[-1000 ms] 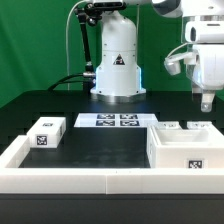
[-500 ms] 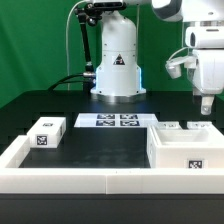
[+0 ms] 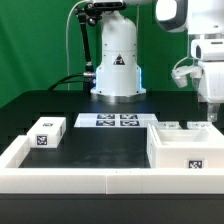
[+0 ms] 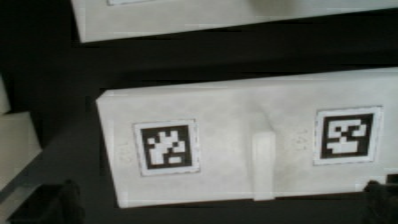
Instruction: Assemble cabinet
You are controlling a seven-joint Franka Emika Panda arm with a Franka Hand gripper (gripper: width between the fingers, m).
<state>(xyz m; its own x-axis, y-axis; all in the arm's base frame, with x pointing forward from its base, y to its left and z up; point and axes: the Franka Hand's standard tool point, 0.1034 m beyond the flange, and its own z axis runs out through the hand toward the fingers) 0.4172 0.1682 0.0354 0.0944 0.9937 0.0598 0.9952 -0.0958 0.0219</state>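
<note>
Over the exterior view's right side, the gripper (image 3: 210,110) hangs behind the cabinet body (image 3: 185,150), clear of it and carrying nothing. Its jaws stand wide: the wrist view shows dark fingertips (image 4: 50,200) far apart, flanking a white face with two tags and a ridge (image 4: 263,160) between them, probably a separate panel's. The step looks like an approach. It is best done by centring on the chosen edge, descending straight, and closing only once both fingers straddle it. A small tagged block (image 3: 45,132) lies well apart, to the left of the marker board (image 3: 118,121).
</note>
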